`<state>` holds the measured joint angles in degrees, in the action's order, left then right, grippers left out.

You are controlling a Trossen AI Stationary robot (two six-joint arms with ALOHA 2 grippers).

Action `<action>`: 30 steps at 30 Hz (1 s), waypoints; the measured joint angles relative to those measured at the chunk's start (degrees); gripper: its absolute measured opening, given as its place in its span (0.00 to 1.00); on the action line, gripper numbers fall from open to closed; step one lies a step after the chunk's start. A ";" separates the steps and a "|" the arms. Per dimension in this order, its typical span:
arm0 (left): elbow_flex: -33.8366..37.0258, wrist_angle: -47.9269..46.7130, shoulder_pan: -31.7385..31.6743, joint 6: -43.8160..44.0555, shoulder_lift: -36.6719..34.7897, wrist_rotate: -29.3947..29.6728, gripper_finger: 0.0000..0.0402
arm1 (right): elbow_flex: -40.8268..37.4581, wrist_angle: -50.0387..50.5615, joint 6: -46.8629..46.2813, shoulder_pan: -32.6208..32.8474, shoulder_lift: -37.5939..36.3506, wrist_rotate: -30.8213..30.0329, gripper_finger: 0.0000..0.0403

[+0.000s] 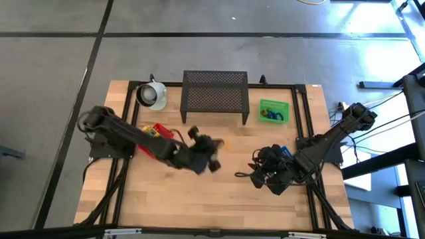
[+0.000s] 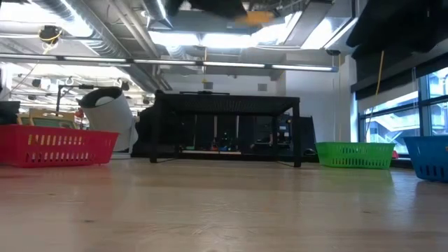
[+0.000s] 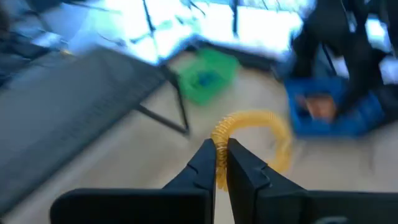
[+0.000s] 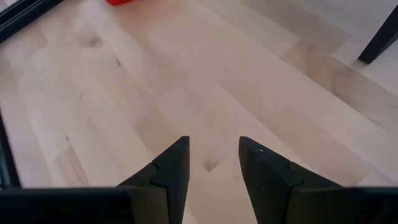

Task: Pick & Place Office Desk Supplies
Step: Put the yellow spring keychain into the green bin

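While my left gripper [image 3: 221, 163] sits pinched shut on a yellow-orange coiled loop [image 3: 256, 138], I see from its wrist camera that the coil arcs up out of the fingertips and curls over to one side, clear of the wooden table [image 3: 155, 163]. From overhead, that gripper [image 1: 214, 154] hangs above the middle of the table [image 1: 199, 199], and a speck of the orange loop [image 1: 220, 143] shows at its tip. At table height the same loop [image 2: 257, 15] is only a blur at the top edge, well above the boards. Beyond the held coil lie the green bin [image 3: 207, 76] and the blue bin [image 3: 333, 111]; the black mesh shelf [image 1: 215, 93] stands at the back, with the white mug [image 1: 152, 95] to one side of it and the red bin [image 1: 155, 138] under the left arm. My right gripper [image 4: 213, 163] has its fingers apart with nothing between them, hovering over bare wood near the blue bin [image 1: 285, 153].
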<state>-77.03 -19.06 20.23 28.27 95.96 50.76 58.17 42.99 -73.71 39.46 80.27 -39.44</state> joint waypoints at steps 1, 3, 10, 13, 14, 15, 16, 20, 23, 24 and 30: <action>0.00 0.72 -0.64 -0.10 -1.52 1.52 0.03 | 0.00 -0.15 0.75 -0.54 0.00 0.00 0.35; 0.00 3.01 -1.80 -1.48 -4.64 4.88 0.04 | 0.00 -1.00 2.20 -1.82 -0.08 0.00 0.35; -0.13 10.41 -3.54 -11.91 -9.15 9.75 0.05 | 0.00 -9.64 11.22 -8.29 -3.70 -0.21 0.36; -0.13 11.54 -3.83 -16.97 -9.09 9.59 0.05 | 0.00 -15.68 18.85 -12.18 -6.47 -0.23 0.40; -0.13 11.52 -3.86 -18.47 -8.80 9.33 0.05 | 0.00 -17.98 21.28 -13.51 -7.32 -0.26 0.42; -0.15 11.49 -3.94 -19.61 -8.43 8.79 0.05 | 0.00 -19.94 23.58 -14.82 -8.22 -0.25 0.45; -0.13 11.17 -3.97 -20.62 -8.01 8.17 0.05 | 0.00 -21.67 25.66 -16.04 -9.08 -0.23 0.48; -0.13 10.91 -3.87 -24.72 -6.37 5.40 0.05 | 0.02 -27.21 30.00 -20.86 -11.73 -0.22 0.60; -0.13 12.14 -4.08 -25.18 -5.16 4.26 0.05 | 0.02 -29.34 30.54 -23.90 -12.12 1.79 0.68; -0.13 12.31 -4.36 -25.30 -4.83 4.00 0.05 | 0.02 -30.06 30.68 -24.77 -12.08 3.55 0.70; -0.14 13.53 -6.76 -27.73 -3.60 -0.09 0.05 | 0.02 -33.59 31.22 -27.61 -10.41 13.31 0.75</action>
<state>-77.18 -5.53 13.47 0.55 92.36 50.67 58.19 9.40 -42.48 11.85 69.86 -26.13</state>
